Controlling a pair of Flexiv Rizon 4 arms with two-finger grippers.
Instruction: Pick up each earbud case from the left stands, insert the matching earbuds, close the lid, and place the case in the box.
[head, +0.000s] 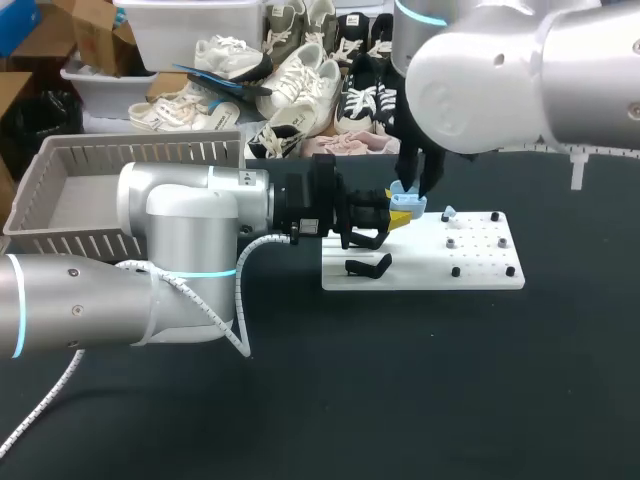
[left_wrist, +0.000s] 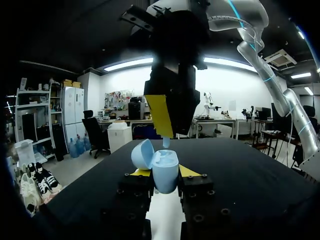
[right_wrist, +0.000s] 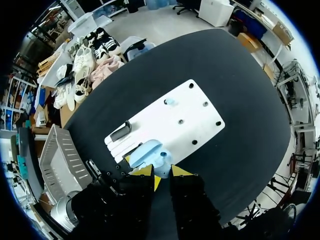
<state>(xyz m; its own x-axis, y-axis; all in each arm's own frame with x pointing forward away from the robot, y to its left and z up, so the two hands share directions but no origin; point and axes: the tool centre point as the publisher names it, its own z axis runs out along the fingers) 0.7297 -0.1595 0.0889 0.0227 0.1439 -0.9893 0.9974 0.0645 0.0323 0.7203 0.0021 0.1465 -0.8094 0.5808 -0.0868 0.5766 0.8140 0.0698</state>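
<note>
pinching the open earbud case (right_wrist: 161, 161) mouth-up over the white board (head: 480, 275), the left tool (left_wrist: 164, 172) sits straight beneath the right tool (right_wrist: 157, 172), which nips an earbud (left_wrist: 165, 142) just above the case's cavity.

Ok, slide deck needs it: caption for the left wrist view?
Left gripper holds the open light-blue earbud case while the right gripper hangs just above it.
</note>
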